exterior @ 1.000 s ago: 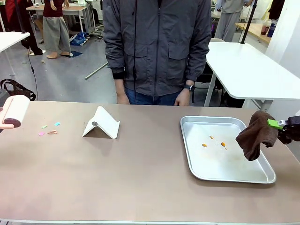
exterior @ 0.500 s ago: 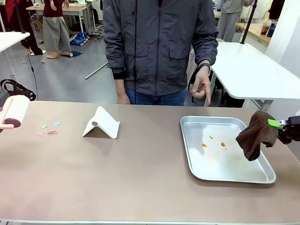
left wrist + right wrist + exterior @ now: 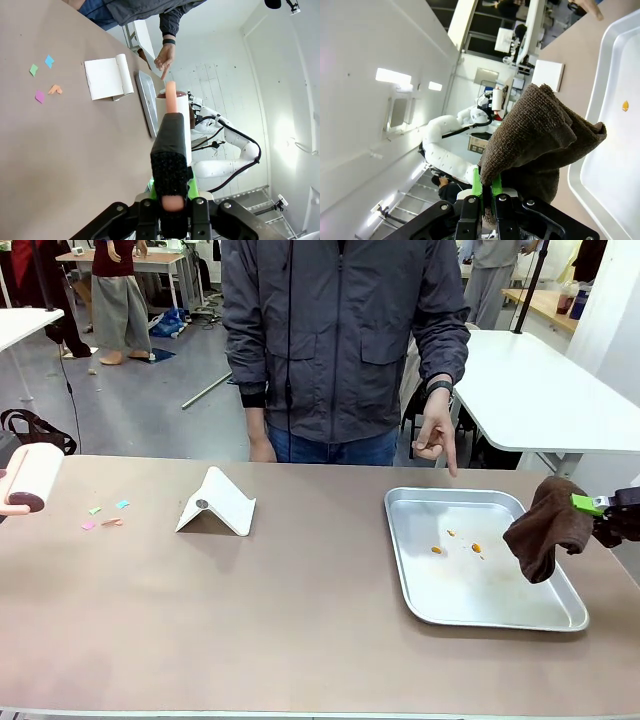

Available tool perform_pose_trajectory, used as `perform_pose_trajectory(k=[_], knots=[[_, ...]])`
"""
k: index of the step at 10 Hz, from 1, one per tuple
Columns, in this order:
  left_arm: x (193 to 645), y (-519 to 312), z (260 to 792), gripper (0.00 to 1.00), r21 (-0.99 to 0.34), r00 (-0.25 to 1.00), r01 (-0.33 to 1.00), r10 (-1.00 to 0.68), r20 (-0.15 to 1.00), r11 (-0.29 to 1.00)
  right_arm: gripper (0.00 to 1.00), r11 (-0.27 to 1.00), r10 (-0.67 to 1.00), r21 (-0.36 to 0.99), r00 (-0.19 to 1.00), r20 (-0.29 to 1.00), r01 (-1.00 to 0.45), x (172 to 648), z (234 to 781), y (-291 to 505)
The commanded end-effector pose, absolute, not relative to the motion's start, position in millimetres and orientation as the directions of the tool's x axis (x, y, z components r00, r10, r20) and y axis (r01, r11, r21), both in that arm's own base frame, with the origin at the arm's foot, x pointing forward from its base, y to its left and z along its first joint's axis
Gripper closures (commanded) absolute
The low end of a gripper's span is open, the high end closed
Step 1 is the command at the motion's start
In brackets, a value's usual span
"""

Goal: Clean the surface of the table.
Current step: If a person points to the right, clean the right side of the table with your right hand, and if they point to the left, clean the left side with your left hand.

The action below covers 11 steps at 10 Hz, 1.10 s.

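The brownish table point(image 3: 300, 610) spans the front view. Small coloured paper scraps point(image 3: 105, 515) lie on it at the far left, and the left wrist view has these scraps point(image 3: 45, 75) too. My left gripper point(image 3: 173, 202) is shut on the pink handle of a lint roller point(image 3: 30, 475), held above the table's left end. At the right edge, my right gripper point(image 3: 600, 508) is shut on a brown cloth point(image 3: 545, 525) that hangs over the tray's right side. The right wrist view has the cloth point(image 3: 540, 135) bunched between the green pads.
A shiny metal tray point(image 3: 480, 595) with a few orange crumbs point(image 3: 455, 543) lies on the right. A white folded stand point(image 3: 217, 503) sits left of centre. The person stands at the far edge, one hand point(image 3: 435, 435) pointing down toward the tray.
The person's hand rose from their side and now points a finger down at the tray. Both arms, the roller and the cloth have stayed still.
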State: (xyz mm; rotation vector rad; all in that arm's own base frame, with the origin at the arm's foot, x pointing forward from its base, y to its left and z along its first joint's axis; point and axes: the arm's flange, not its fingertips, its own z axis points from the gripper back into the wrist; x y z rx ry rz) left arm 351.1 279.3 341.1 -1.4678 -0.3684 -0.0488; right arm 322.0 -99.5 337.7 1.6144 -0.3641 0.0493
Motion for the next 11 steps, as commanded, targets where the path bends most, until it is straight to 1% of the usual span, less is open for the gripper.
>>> perform_pose_trajectory(k=[1, 2, 3, 4, 5, 6, 7, 8, 10, 11], knots=[[348, 274, 345, 1.0, -0.958, 0.941, 0.261, 0.19, 0.28, 0.117, 0.92, -0.032, -0.203, 0.964, 0.947, 0.251, -0.262, 322, 338, -100], [348, 274, 345, 1.0, -0.958, 0.941, 0.261, 0.19, 0.28, 0.117, 0.92, -0.013, -0.203, 0.956, 0.937, 0.286, -0.294, 333, 338, -91], [348, 274, 345, 1.0, -0.958, 0.941, 0.261, 0.19, 0.28, 0.117, 0.92, 0.038, -0.166, 0.951, 0.936, 0.31, -0.308, 349, 341, -76], [348, 274, 345, 1.0, -0.958, 0.941, 0.261, 0.19, 0.28, 0.117, 0.92, 0.141, -0.111, 0.929, 0.927, 0.357, -0.341, 360, 347, -65], [348, 274, 345, 1.0, -0.958, 0.941, 0.261, 0.19, 0.28, 0.117, 0.92, 0.296, -0.081, 0.895, 0.925, 0.372, -0.334, 368, 351, -57], [348, 274, 345, 1.0, -0.958, 0.941, 0.261, 0.19, 0.28, 0.117, 0.92, 0.357, -0.046, 0.861, 0.914, 0.404, -0.363, 375, 357, -50], [348, 274, 345, 1.0, -0.958, 0.941, 0.261, 0.19, 0.28, 0.117, 0.92, 0.449, 0.02, 0.802, 0.902, 0.432, -0.394, 382, 363, -43], [348, 274, 345, 1.0, -0.958, 0.941, 0.261, 0.19, 0.28, 0.117, 0.92, 0.582, 0.101, 0.703, 0.895, 0.435, -0.408, 389, 370, -34], [348, 274, 345, 1.0, -0.958, 0.941, 0.261, 0.19, 0.28, 0.117, 0.92, 0.747, 0.211, 0.506, 0.875, 0.436, -0.432, 399, 381, -24], [348, 274, 345, 1.0, -0.958, 0.941, 0.261, 0.19, 0.28, 0.117, 0.92, 0.814, 0.244, 0.406, 0.88, 0.409, -0.414, 403, 383, -21]])
